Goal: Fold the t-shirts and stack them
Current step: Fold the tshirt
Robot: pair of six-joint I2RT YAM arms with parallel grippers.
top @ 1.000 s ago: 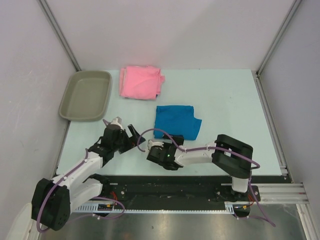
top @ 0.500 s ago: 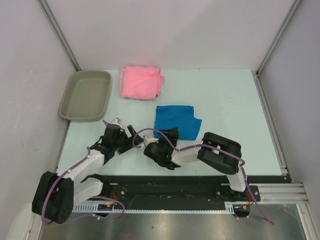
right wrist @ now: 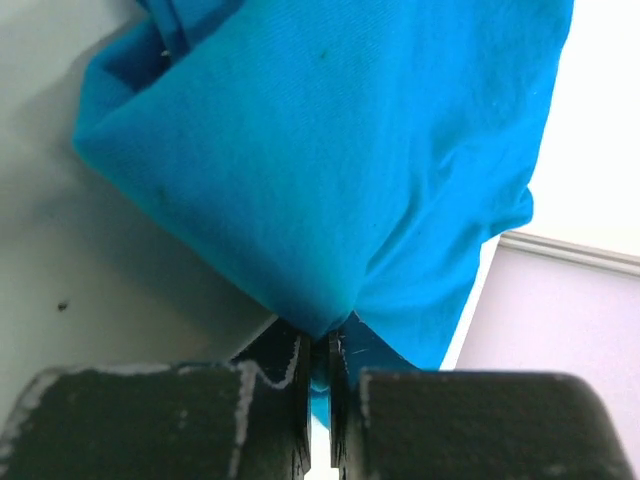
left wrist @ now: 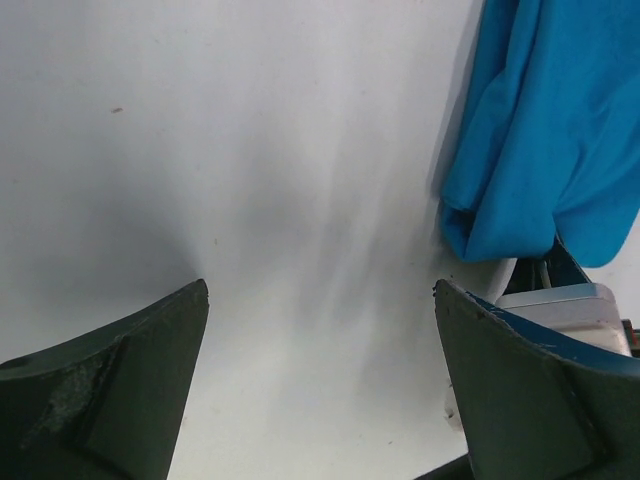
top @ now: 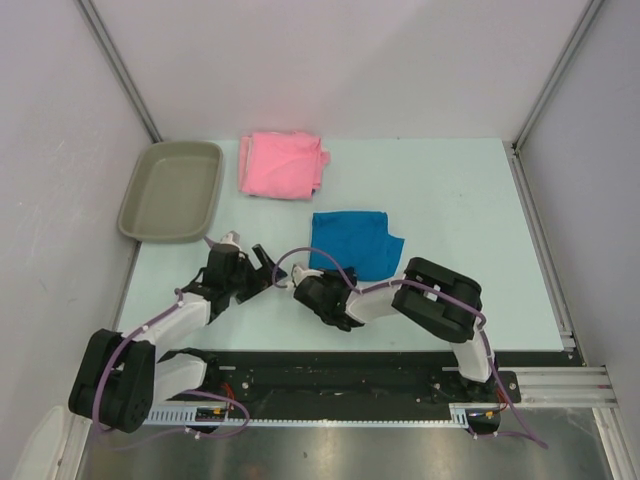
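Observation:
The blue t-shirt (top: pixel 350 240) lies folded at the table's middle, and the pink t-shirt (top: pixel 283 165) lies folded behind it, apart from it. My right gripper (top: pixel 318 273) is shut on the blue t-shirt's near left corner. In the right wrist view the blue cloth (right wrist: pixel 330 150) bunches into a point pinched between the closed fingers (right wrist: pixel 320 345). My left gripper (top: pixel 262 268) hangs open just left of that corner. In its wrist view the left gripper (left wrist: pixel 320 290) has only bare table between its fingers, and the blue t-shirt (left wrist: pixel 540 130) is at the upper right.
A grey-beige tray (top: pixel 172 190) stands at the back left, beside the pink t-shirt. The two wrists are close together near the table's front. Walls enclose the table on the left, back and right.
My right gripper has reached the blue t-shirt's near left corner and shut on it. The left gripper has crept a little forward and stays open.

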